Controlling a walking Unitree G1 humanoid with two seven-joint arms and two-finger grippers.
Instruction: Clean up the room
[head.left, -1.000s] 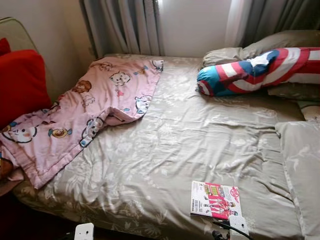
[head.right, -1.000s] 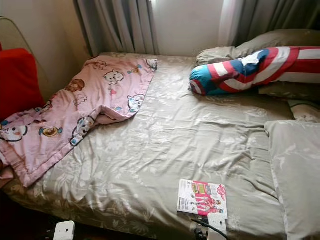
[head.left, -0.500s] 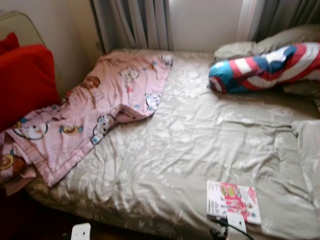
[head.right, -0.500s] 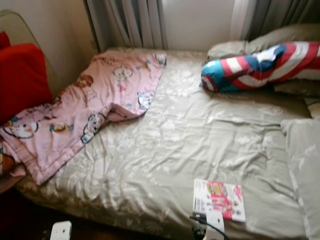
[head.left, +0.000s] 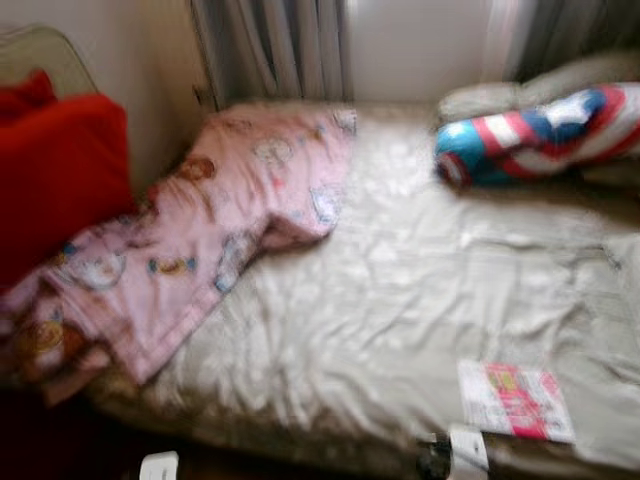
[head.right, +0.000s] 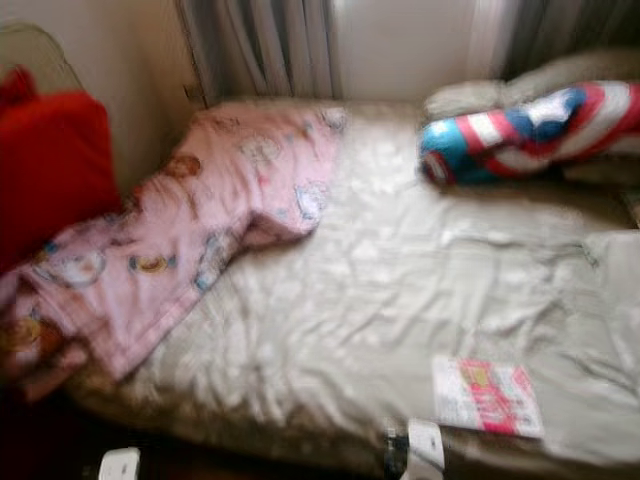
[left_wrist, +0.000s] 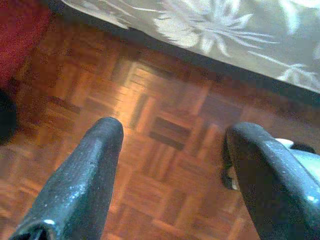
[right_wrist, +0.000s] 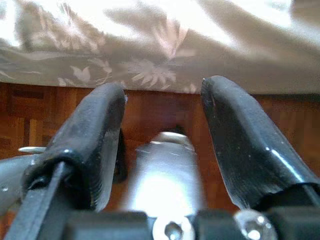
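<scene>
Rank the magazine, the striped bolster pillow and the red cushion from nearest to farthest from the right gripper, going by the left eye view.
1. Magazine, just beyond the right gripper, on the bed's near edge.
2. Striped bolster pillow, far right, by the curtains.
3. Red cushion, far left.

Bed (head.left: 400, 300): blanket (head.left: 220, 230) spread over its left half, trailing off the left edge near the front; bolster (head.left: 540, 135) at the far right, lying against the pillows (head.left: 510, 95) behind it; magazine (head.left: 515, 400) flat at the near right, just beside the front edge. Cushion (head.left: 55, 170) stands left of the bed, touching the blanket's edge; curtains (head.left: 275, 50) hang behind the bed along the far wall. Left hand (left_wrist: 172, 145) and right hand (right_wrist: 162, 107) hang low over the floor (left_wrist: 150, 150) before the bed's front edge, fingers parted.
</scene>
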